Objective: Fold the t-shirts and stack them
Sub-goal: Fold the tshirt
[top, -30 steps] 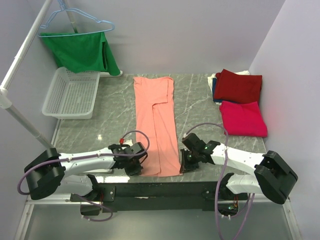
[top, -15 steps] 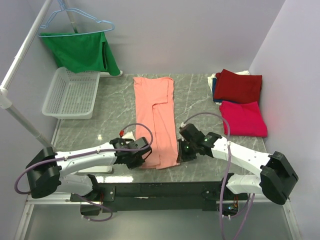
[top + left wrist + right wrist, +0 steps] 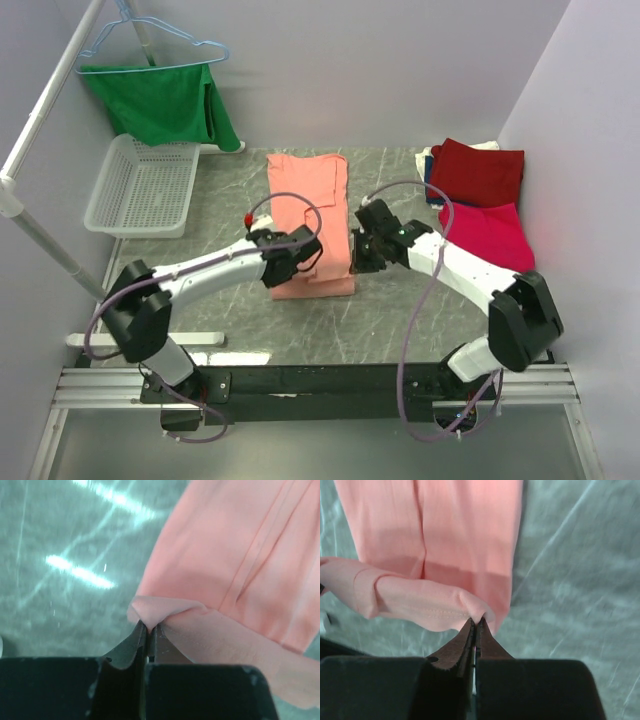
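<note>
The salmon-pink t-shirt [image 3: 308, 195] lies lengthwise in the table's middle, its near end lifted and doubled back over itself. My left gripper [image 3: 288, 262] is shut on the hem's left corner, seen in the left wrist view [image 3: 148, 626] pinching a fold of the salmon-pink t-shirt [image 3: 235, 555]. My right gripper [image 3: 356, 252] is shut on the right corner, seen in the right wrist view [image 3: 476, 621] pinching the same shirt [image 3: 465, 530]. A folded dark red t-shirt [image 3: 478, 172] and a folded crimson-pink t-shirt [image 3: 488, 235] lie at the right.
A white mesh basket [image 3: 143, 187] stands at the left. A green garment [image 3: 160, 100] hangs on a light-blue hanger [image 3: 150, 45] at the back left. A white pole [image 3: 40, 130] runs along the left side. Walls close in the back and right.
Both grippers have carried the shirt's near hem away from the front edge toward the back, folding the lower part over the upper part. The shirt now looks about three quarters as long.
</note>
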You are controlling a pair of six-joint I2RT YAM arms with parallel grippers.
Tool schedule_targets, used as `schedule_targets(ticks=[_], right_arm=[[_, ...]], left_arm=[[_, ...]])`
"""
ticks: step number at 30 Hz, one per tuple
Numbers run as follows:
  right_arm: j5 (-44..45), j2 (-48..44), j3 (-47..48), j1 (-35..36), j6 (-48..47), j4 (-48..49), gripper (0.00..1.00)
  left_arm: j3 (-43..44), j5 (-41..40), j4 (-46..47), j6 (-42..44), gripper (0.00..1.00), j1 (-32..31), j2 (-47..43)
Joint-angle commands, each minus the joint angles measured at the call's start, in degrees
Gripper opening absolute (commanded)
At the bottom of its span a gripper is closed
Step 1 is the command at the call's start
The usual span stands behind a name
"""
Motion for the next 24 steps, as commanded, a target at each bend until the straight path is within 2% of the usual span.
schedule_targets(ticks=[1,12,19,24], right_arm=[[3.5,6.9,7.4,-3.4,-3.8,0.8,0.00],[2.8,26.6,30.2,-9.9,-5.9,-2.7,0.00],[1.7,33.5,37.1,-11.6,-4.8,-4.3,0.00],[1.1,36.2,39.0,-12.3,-4.5,-4.4,0.00]], left_arm=[[6.9,-6.9,1.4,9.9,0.01,5.3,5.6],[20.1,-4.6,8.3,22.5,0.01,16.0,20.8],[26.9,1.8,13.7,34.8,0.01,20.6,27.1],[31.3,4.2,14.8,37.8,0.01,23.0,30.5]])
